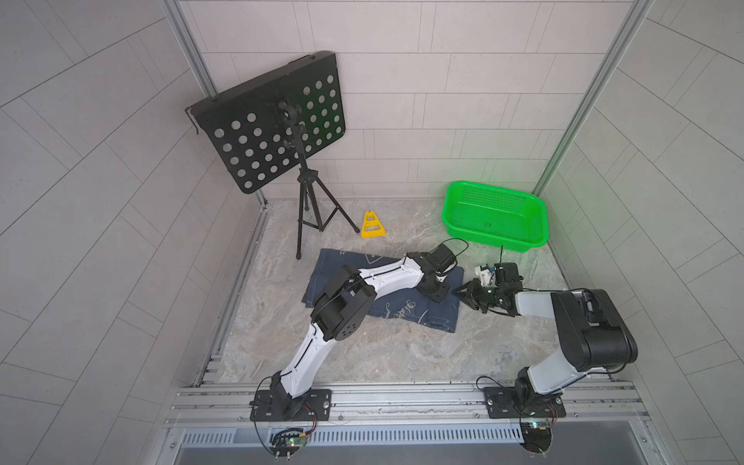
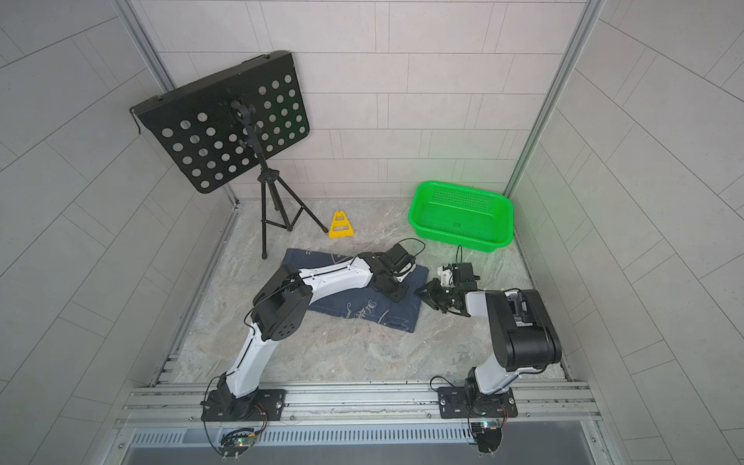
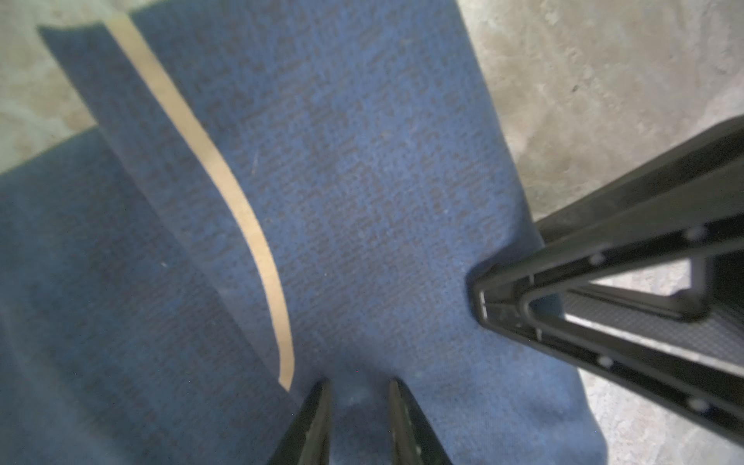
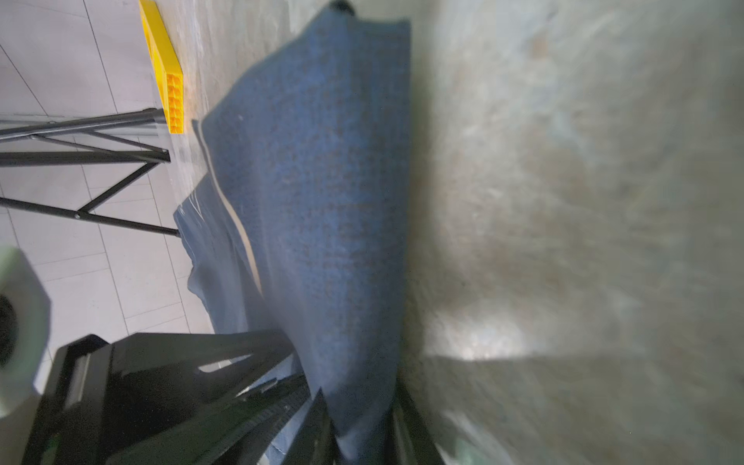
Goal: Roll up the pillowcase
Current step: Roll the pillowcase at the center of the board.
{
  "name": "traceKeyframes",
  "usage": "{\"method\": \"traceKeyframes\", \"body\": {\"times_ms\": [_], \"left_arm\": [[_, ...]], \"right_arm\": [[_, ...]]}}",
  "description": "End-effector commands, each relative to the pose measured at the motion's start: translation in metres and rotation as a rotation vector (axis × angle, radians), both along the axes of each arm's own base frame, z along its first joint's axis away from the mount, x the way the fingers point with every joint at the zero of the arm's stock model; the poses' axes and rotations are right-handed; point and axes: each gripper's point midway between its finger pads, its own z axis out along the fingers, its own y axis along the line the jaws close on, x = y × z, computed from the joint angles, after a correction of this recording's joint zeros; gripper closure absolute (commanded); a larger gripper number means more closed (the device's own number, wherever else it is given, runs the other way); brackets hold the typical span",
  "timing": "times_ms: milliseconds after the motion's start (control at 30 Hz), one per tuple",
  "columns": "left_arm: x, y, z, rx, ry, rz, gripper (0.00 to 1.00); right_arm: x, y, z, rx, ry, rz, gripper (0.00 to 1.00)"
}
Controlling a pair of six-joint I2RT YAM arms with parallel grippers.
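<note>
Along the pillowcase [image 1: 406, 312] edge nearest the green basket [image 1: 483, 237], left claw [image 3: 356, 386] and right claw [image 4: 360, 396] are both open at the cloth; they should roll it away evenly and tightly.

On the marbled table [image 1: 362, 350], a black perforated music stand [image 1: 273, 120] on a tripod stands at eleven o'clock, a small yellow triangular block [image 1: 373, 226] lies near twelve o'clock beside one tripod foot, and a green slotted basket [image 1: 475, 235] sits at one o'clock.
</note>
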Motion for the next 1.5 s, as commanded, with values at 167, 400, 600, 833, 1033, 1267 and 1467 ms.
{"method": "traceKeyframes", "body": {"times_ms": [167, 400, 600, 833, 1033, 1267, 1467], "left_arm": [[-0.005, -0.012, 0.028, -0.085, 0.042, 0.012, 0.63], [-0.009, -0.02, 0.064, -0.18, 0.043, 0.028, 0.57], [-0.01, -0.011, 0.065, -0.159, 0.037, 0.019, 0.56], [-0.009, 0.008, 0.074, -0.155, 0.021, 0.045, 0.56], [-0.011, 0.027, 0.069, -0.142, 0.036, 0.075, 0.56], [-0.018, 0.045, 0.071, -0.14, 0.043, 0.103, 0.56], [-0.03, 0.058, 0.071, -0.143, 0.063, 0.12, 0.56]], "right_arm": [[-0.019, -0.026, 0.011, -0.195, 0.069, 0.013, 0.97], [-0.039, -0.062, 0.024, -0.442, 0.252, 0.035, 0.98], [-0.038, -0.063, 0.032, -0.52, 0.336, 0.014, 0.87], [-0.015, -0.035, 0.051, -0.519, 0.291, 0.011, 0.78], [-0.001, 0.001, 0.056, -0.499, 0.255, 0.054, 0.77], [0.012, 0.038, 0.057, -0.441, 0.239, 0.105, 0.77], [0.024, 0.064, 0.049, -0.422, 0.235, 0.147, 0.77]]}}
